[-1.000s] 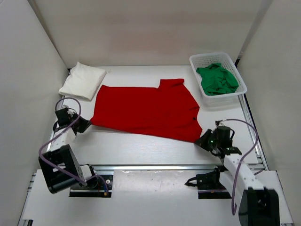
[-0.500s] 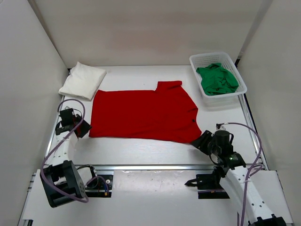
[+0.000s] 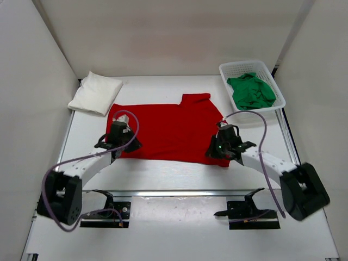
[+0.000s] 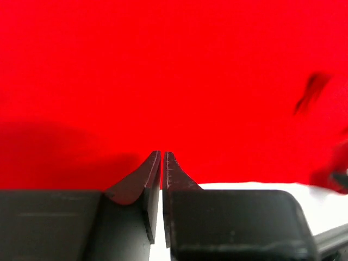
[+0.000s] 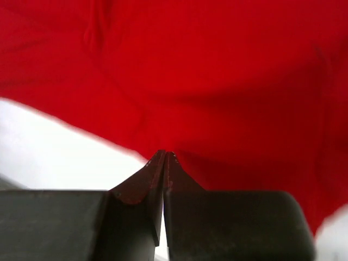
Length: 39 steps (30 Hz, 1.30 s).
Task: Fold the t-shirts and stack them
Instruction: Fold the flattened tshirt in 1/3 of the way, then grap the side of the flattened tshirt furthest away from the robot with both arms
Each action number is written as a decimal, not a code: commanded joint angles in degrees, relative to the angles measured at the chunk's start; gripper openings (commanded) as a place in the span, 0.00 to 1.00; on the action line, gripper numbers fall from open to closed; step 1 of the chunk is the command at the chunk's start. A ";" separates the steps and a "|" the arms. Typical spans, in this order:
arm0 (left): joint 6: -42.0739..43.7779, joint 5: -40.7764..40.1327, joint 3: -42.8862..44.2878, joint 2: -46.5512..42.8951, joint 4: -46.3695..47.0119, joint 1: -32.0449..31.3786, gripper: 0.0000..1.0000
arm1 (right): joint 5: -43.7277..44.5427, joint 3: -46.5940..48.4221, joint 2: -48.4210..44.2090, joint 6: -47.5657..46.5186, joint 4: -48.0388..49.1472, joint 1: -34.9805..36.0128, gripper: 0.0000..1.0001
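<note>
The red t-shirt [image 3: 168, 128] lies spread across the middle of the table. My left gripper [image 3: 124, 145] is shut at its near left hem, and red cloth [image 4: 174, 70] fills the left wrist view beyond the closed tips [image 4: 163, 154]. My right gripper [image 3: 213, 152] is shut at the near right hem. In the right wrist view the cloth [image 5: 217, 81] bunches at the tips [image 5: 165, 154]. The white t-shirt [image 3: 96, 92] lies folded at the back left. The green t-shirt [image 3: 250, 91] lies crumpled in the basket.
A white plastic lattice basket [image 3: 239, 63] stands at the back right corner. White walls close in the table on the left, back and right. The arms' mounting rail [image 3: 174, 193] runs along the near edge.
Both arms have swung inward from the table's sides onto the near edge of the red t-shirt. The shirt lies nearly where it was.
</note>
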 commanded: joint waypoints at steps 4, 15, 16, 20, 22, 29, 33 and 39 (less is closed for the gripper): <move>-5.18 2.71 -3.46 8.17 9.90 -4.30 0.15 | 4.24 2.34 11.60 -3.05 10.76 1.75 0.00; -1.49 9.48 -18.48 -5.43 4.64 5.65 0.24 | 0.47 -11.83 -3.92 2.23 4.88 2.99 0.04; -1.75 9.92 -18.23 -7.28 4.46 4.86 0.25 | -0.23 -9.73 -6.13 1.18 3.04 1.50 0.07; -1.58 8.26 -12.19 -10.29 2.09 0.47 0.32 | -5.59 0.98 -5.98 -2.68 1.44 -5.45 0.27; 0.26 7.73 -8.67 -9.07 2.70 -0.59 0.33 | -5.07 6.42 -1.52 -4.97 3.10 -8.52 0.29; 3.26 15.44 0.84 3.41 4.71 -2.97 0.30 | -1.47 30.67 25.45 -8.14 9.96 -15.73 0.15; 2.46 14.50 0.32 4.83 6.83 -5.51 0.31 | 2.48 45.52 39.16 -8.32 11.82 -16.97 0.31; 1.67 15.11 -0.91 4.74 7.80 -6.84 0.31 | 5.22 69.71 57.81 -9.90 -2.23 -17.85 0.34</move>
